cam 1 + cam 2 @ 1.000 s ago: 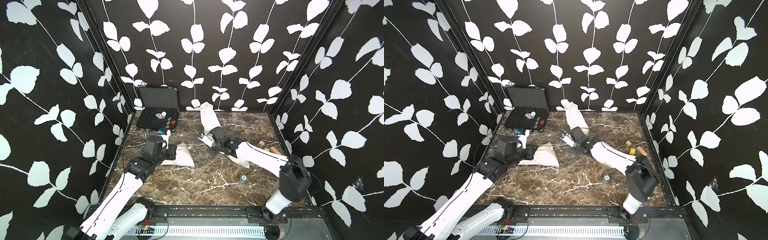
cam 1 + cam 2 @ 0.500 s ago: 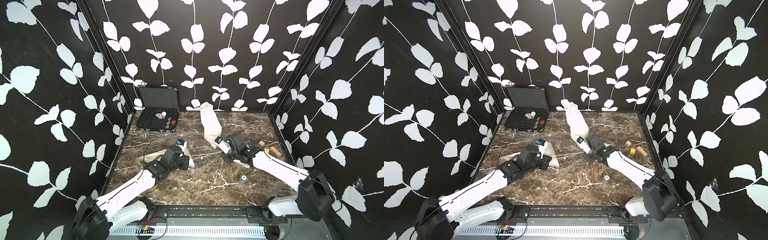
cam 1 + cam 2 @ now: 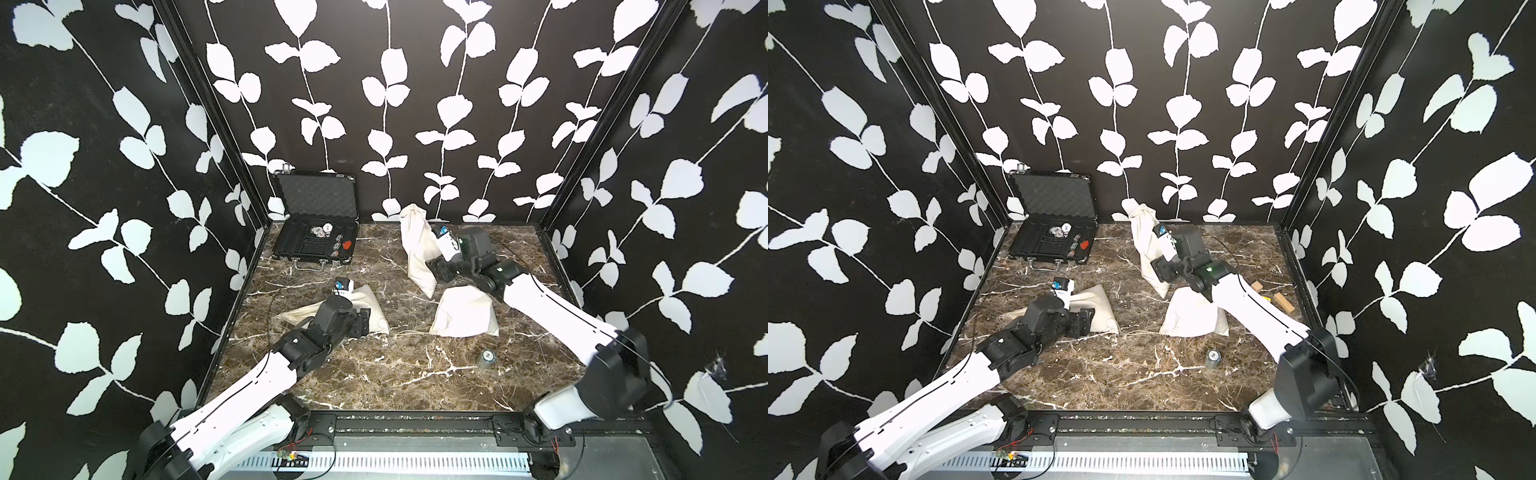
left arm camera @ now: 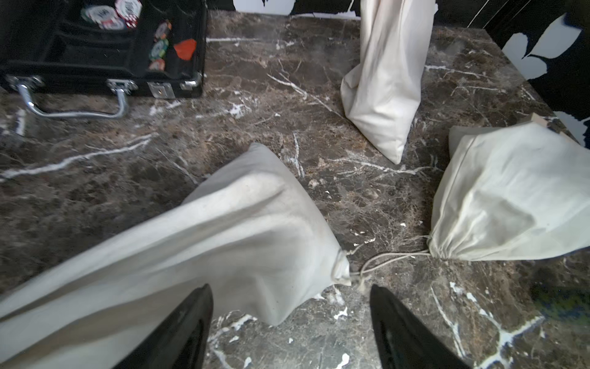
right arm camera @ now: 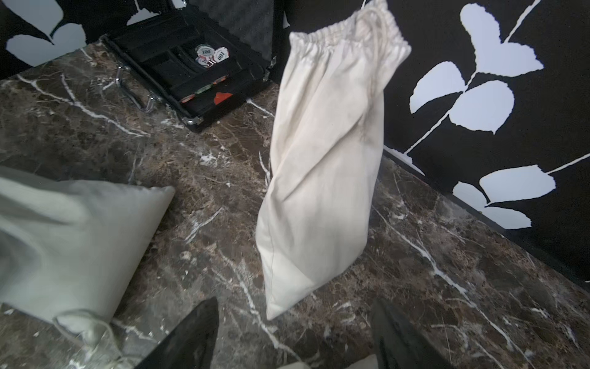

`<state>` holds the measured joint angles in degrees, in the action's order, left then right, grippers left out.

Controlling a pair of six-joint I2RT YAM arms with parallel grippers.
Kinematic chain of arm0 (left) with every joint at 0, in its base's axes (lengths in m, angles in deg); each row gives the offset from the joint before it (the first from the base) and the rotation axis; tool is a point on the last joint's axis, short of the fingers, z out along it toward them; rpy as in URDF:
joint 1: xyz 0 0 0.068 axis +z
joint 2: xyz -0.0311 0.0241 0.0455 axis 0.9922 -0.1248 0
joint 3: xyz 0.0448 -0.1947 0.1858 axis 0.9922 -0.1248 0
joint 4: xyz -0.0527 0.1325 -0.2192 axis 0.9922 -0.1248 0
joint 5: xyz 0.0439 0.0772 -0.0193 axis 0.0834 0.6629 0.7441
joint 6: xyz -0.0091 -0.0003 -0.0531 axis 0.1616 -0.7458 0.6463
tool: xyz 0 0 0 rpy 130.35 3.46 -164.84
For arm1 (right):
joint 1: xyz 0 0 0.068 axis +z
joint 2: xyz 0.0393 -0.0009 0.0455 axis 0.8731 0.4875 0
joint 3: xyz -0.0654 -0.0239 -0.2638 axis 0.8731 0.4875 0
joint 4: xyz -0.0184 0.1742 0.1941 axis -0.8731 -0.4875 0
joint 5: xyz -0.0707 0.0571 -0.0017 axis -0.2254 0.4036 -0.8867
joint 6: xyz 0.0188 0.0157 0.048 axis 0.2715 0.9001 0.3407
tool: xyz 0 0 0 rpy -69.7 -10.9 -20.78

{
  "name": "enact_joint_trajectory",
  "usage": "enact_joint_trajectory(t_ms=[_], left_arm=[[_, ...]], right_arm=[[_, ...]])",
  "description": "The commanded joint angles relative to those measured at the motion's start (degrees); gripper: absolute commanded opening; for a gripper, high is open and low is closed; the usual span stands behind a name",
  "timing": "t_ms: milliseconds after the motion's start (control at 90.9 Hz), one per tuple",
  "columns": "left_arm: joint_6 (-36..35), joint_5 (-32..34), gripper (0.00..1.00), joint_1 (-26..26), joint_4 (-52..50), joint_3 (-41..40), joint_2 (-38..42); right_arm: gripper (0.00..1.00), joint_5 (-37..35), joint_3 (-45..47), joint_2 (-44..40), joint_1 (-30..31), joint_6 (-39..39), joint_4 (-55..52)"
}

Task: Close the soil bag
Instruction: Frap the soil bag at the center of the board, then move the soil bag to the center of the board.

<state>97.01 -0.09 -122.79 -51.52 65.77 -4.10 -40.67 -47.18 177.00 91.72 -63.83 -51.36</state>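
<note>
Writing: poker chips (image 5: 213, 54) in the open black case (image 3: 318, 199) read "100".
Surface: dark brown marble table (image 3: 395, 374) with white veins.
Room: black walls (image 3: 415, 104) printed with white leafy vines.
Soil bag (image 4: 242, 230): cream cloth, lying on its side on the table's left half, with its mouth cinched by a drawstring (image 4: 392, 255).
Left gripper (image 4: 289, 295): fingers spread wide, holding nothing, over the bag's mouth end.
Right gripper (image 5: 295, 306): fingers wide apart, empty, facing a tall bag (image 5: 319, 159) that leans on the back wall.
</note>
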Motion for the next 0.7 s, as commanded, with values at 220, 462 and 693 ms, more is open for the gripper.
enact_joint_trajectory(t_ms=[220, 462, 693], left_arm=[[-3.1, 3.6, 0.95, 0.2, -3.2, 3.2, 2.2], [-3.8, 2.0, 0.96, 0.4, -0.1, 4.9, -1.6], [-3.8, -0.3, 0.97, 0.5, 2.3, 6.9, -5.4]], right_arm=[[0.63, 1.1, -17.3, 15.2, -4.8, -3.0, 0.4], [0.61, 5.9, -26.9, 21.9, -5.3, -5.6, -2.6], [0.41, 7.2, -33.7, 26.5, -5.4, -6.3, -6.8]])
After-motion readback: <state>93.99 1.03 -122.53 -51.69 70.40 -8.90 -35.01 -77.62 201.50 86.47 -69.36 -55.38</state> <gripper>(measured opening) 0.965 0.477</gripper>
